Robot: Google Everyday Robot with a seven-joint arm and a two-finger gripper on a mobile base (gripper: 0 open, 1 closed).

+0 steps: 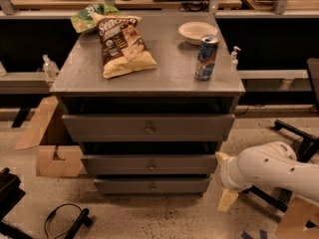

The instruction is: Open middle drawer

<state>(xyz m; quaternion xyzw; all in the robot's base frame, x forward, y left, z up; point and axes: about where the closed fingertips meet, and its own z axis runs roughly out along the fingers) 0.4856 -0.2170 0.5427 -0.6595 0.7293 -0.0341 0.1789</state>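
Grey middle drawer (pixel 119 164): shut, just left of the end effector, at its height.
End effector (pixel 222 180): released, empty, beside the drawer's right end.
Knob (pixel 151 166): small, central, further left; the only hold.
Handling: likely rigid, slides straight out; the knob may slip.

You see the middle drawer (pixel 119 164): grey, shut, with a small round knob (pixel 151 166) at its centre. Your gripper (pixel 224 179) hangs just beside its right end, jaws spread.
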